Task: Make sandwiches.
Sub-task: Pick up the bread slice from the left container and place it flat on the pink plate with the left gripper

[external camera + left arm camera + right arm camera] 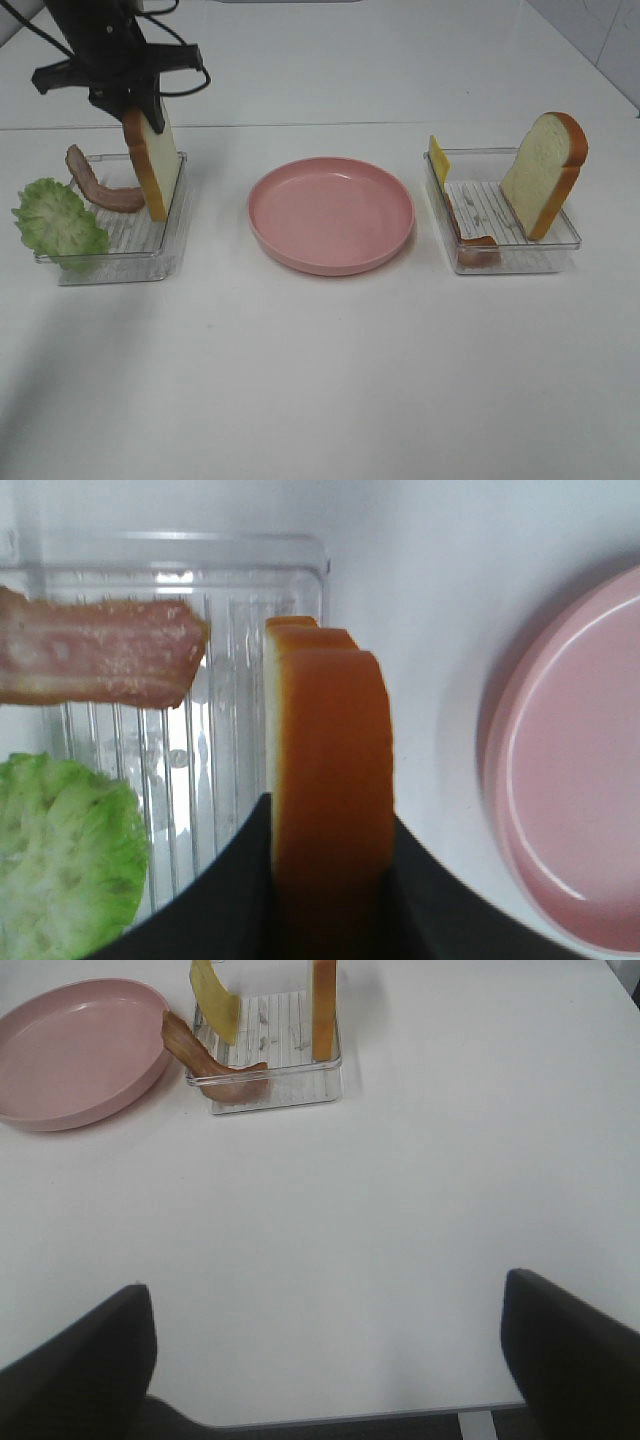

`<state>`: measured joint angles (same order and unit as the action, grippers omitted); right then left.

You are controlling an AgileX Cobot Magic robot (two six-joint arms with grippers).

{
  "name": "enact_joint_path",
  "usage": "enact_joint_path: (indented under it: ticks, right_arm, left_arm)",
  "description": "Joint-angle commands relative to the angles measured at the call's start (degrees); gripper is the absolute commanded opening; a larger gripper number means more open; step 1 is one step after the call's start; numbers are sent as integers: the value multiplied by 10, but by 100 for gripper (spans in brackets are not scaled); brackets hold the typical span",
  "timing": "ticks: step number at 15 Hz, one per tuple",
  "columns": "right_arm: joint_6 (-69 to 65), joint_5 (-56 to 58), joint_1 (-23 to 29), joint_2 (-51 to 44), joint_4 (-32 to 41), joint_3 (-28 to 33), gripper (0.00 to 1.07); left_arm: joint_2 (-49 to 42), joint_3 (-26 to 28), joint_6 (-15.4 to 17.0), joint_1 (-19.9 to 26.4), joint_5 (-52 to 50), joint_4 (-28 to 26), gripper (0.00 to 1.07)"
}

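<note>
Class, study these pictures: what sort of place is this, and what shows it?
Probably a robotics lab bench, not a kitchen: a plain white table, a toy bread slice gripped by the left tool, clear trays beside a pink plate.

Matte black left arm [100,40] with looping black cables [200,72]; broad, dark, rounded right end effector fingers [85,1355].

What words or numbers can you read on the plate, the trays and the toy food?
There are none. No letters or numbers show on the plate, the left tray, the right tray, the left bread slice, the right bread slice, the lettuce, the left bacon strip, the right bacon strip or the cheese.
</note>
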<state>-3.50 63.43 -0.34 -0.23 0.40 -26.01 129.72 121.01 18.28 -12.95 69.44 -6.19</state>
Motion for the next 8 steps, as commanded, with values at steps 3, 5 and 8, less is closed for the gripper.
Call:
enact_joint_path:
  ticks: [3,5,8]
  right_arm:
    - [5,-5,-3,-18,2,2,89]
    - [5,-5,-3,-18,2,2,89]
    - [4,-5,-3,-18,3,2,89]
  left_arm:
    - [-43,105,5,-8,60,-12,0]
    - [-43,126,4,-15,45,-74,0]
    - [-19,125,-1,-44,15,-129,0]
